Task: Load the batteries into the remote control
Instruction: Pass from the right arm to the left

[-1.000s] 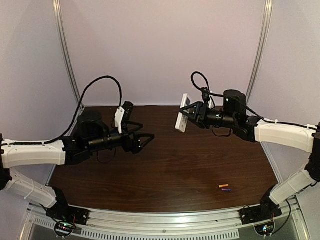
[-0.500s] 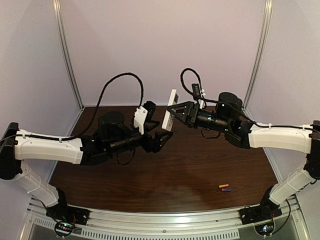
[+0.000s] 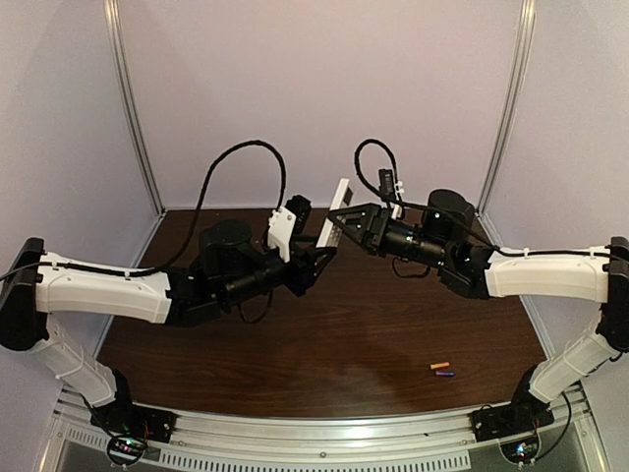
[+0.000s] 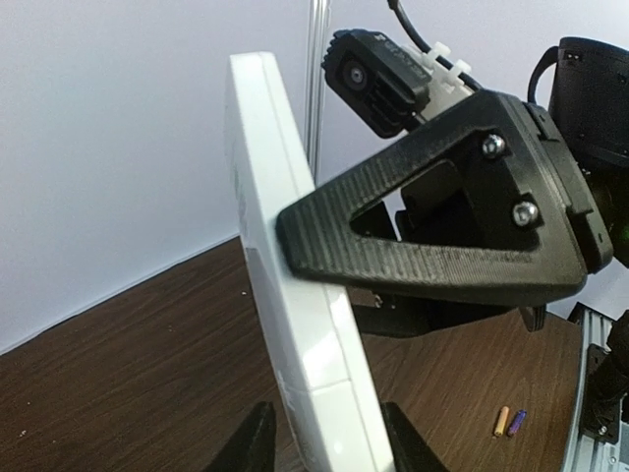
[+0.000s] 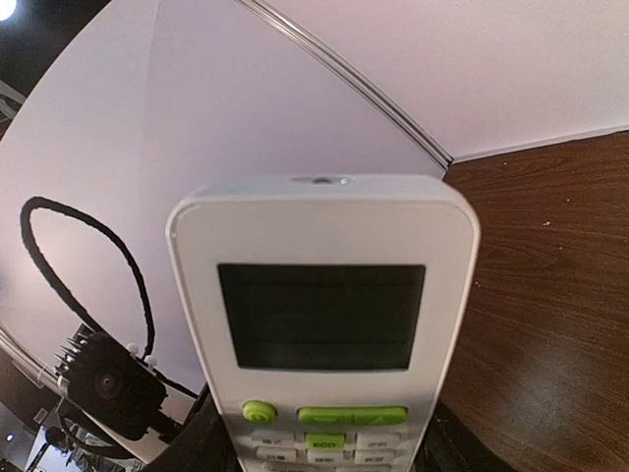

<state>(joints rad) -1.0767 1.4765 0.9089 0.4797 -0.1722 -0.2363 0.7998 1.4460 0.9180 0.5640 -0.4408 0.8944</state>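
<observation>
The white remote control (image 3: 332, 214) hangs upright in the air above the far middle of the table. My right gripper (image 3: 341, 220) is shut on its sides; the right wrist view shows its dark display and green buttons (image 5: 319, 295) between the right gripper's (image 5: 324, 454) jaws. My left gripper (image 3: 319, 258) reaches in from the left below it. In the left wrist view the remote's lower end (image 4: 295, 295) stands edge-on between the left gripper's (image 4: 324, 438) fingers, with thin gaps on both sides. The orange battery (image 3: 439, 366) and purple battery (image 3: 445, 373) lie together on the table at the near right.
The dark wooden table (image 3: 324, 334) has white walls round it and a metal rail (image 3: 324, 433) along its near edge. The right gripper's black triangular finger (image 4: 432, 246) and its wrist camera fill the upper right of the left wrist view.
The right arm carried the remote leftward toward the middle. The left arm reached right and up to it, and its jaws narrowed around the remote's lower end.
</observation>
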